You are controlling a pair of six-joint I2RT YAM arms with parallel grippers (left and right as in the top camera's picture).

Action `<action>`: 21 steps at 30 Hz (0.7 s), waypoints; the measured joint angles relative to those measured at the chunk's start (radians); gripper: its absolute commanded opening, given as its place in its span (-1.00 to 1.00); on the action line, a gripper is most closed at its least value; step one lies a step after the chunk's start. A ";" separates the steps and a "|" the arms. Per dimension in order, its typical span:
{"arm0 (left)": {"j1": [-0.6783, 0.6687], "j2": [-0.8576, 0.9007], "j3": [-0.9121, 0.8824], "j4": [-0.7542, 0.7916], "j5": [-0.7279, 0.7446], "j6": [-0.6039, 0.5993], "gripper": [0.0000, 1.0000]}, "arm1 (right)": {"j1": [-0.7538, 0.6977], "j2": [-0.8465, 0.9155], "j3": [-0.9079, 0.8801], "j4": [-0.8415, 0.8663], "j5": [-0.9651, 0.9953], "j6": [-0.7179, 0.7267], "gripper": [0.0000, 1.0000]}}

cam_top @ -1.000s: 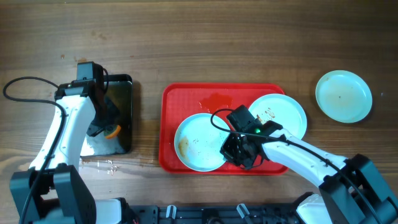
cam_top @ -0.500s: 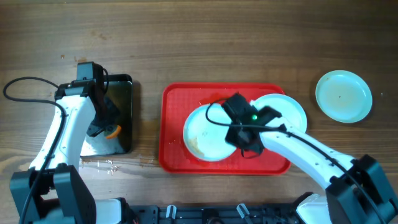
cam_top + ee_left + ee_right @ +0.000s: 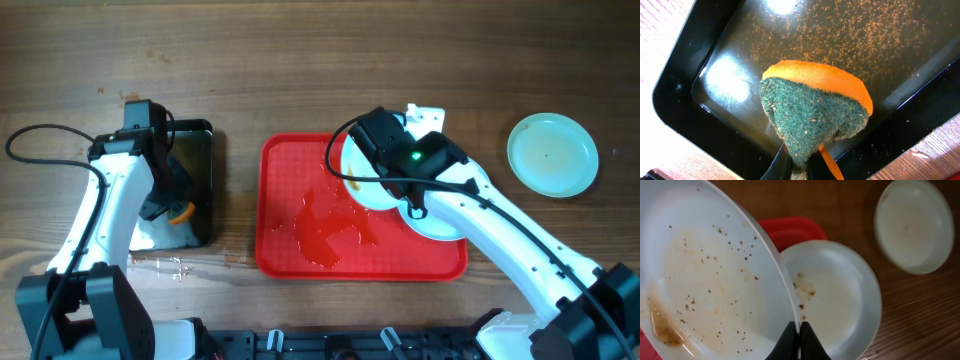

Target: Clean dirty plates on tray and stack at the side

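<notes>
My right gripper (image 3: 799, 332) is shut on the rim of a pale mint-blue plate (image 3: 705, 280), which is tilted and lifted above the red tray (image 3: 300, 235). Brown specks and a smear dirty its face. In the overhead view this plate (image 3: 352, 178) hangs over the tray's back middle. A second soiled plate (image 3: 837, 302) lies on the tray's right side, partly under my arm (image 3: 440, 226). The third plate (image 3: 552, 153) rests on the table to the right of the tray. My left gripper (image 3: 801, 167) is shut on a green-and-orange sponge (image 3: 815, 110) over the black pan.
The black metal pan (image 3: 198, 160) sits left of the tray, wet and strewn with fine crumbs (image 3: 865, 35). A wet sheen covers the tray's middle floor (image 3: 335, 225). A black cable loops off my left arm (image 3: 40, 135). Bare wooden table (image 3: 300, 60) lies behind.
My right gripper has lifted the speckled plate off the tray's front middle and carried it up and toward the back. The left arm and sponge have not moved.
</notes>
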 measured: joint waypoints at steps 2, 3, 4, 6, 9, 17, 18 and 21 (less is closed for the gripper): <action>0.000 0.000 0.000 0.000 0.000 0.000 -0.92 | 0.000 0.000 0.026 -0.006 0.074 -0.038 -0.91; 0.000 0.000 0.000 0.000 0.000 0.000 -0.92 | 0.000 0.000 0.040 -0.006 0.109 -0.058 -0.91; 0.000 0.000 0.000 0.000 0.000 0.000 -0.92 | 0.000 0.000 0.058 -0.001 0.157 -0.085 -0.91; 0.000 0.000 0.000 0.000 0.000 0.000 -0.92 | 0.002 0.000 0.080 0.019 0.227 -0.135 -0.90; 0.000 0.000 0.000 0.000 0.000 0.000 -0.92 | 0.014 0.000 0.095 0.077 0.320 -0.232 -0.91; 0.000 0.000 0.000 0.000 0.000 0.000 -0.92 | 0.113 0.000 0.103 0.293 0.585 -0.558 -0.91; 0.000 0.000 0.000 0.000 0.000 0.000 -0.92 | 0.126 0.000 0.103 0.335 0.618 -0.601 -0.91; 0.000 0.000 -0.001 0.000 0.003 0.000 -0.92 | 0.165 0.000 0.105 0.487 0.720 -0.761 -0.91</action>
